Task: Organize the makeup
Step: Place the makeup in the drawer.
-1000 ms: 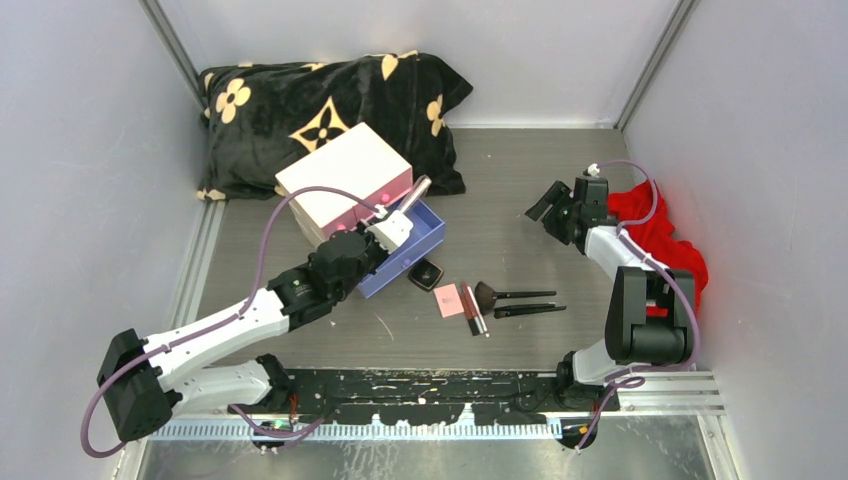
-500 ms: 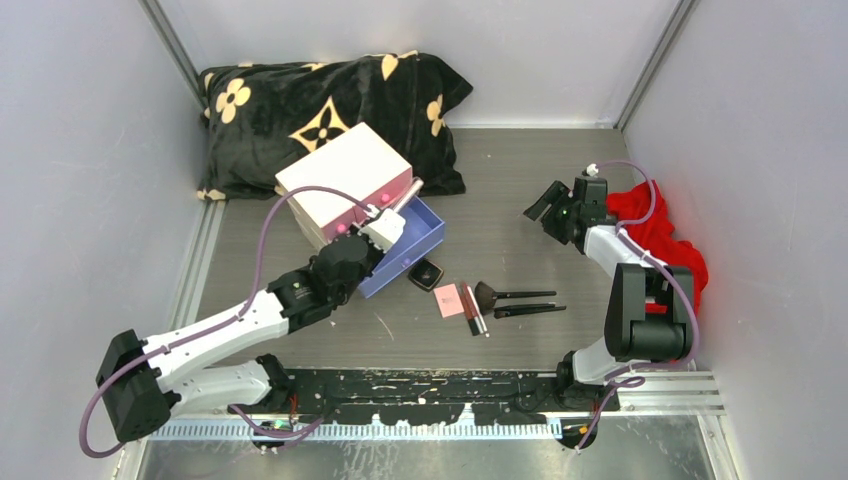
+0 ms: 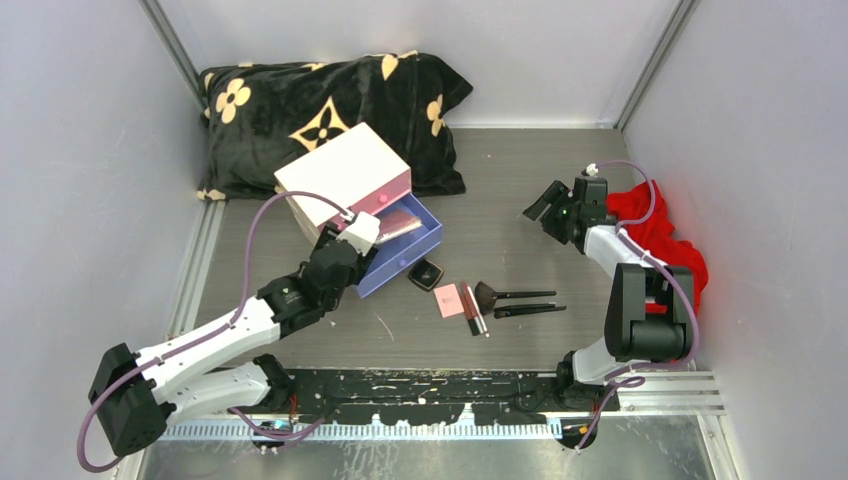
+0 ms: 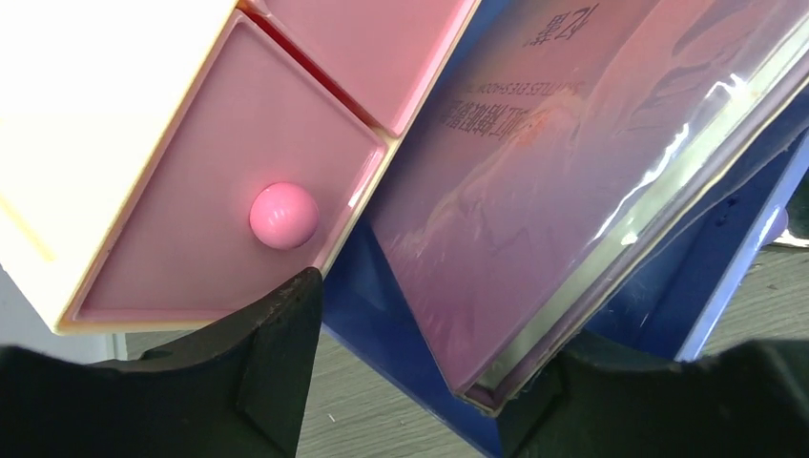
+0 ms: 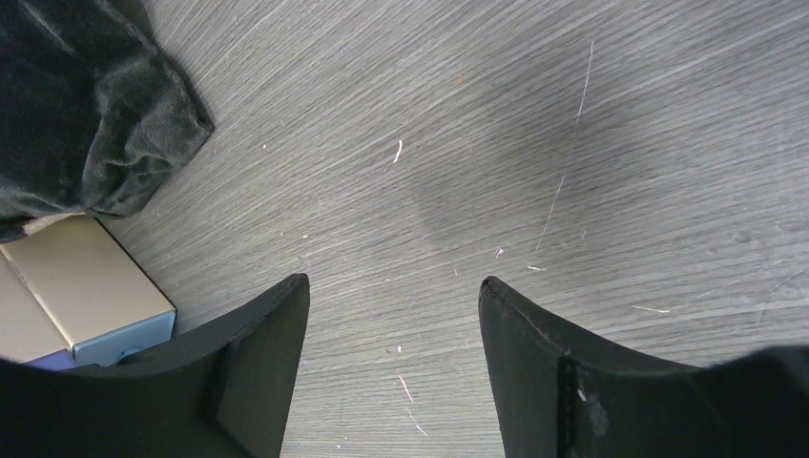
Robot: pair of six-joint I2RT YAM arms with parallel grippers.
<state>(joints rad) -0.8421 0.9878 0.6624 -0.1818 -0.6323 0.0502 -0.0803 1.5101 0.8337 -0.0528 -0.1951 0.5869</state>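
Left gripper fingers apart, clamping nothing — palette at frame centre, tilted in the blue drawer, apparently touching the lower-right finger. Withdraw straight back — avoid snagging that corner. Right gripper fingers apart above the table, upper right overhead.

Two arms, same build.

Left arm: white shell links, black joint housings, a chunky black block at the shoulder end.

Right arm: same white-and-black scheme, with a boxy black upper link and a slimmer white forearm.

Left cable: lilac-grey and glossy, running loose beside the arm in a long loop.

Right cable: same colour, a shorter arc near the wrist.

Left gripper: white body.

Right gripper: fingers are matte black and wedge-shaped with flat inner faces. One shows a straight seam and scuffed specks.

Mounting rail: black with cut-outs, under both bases.
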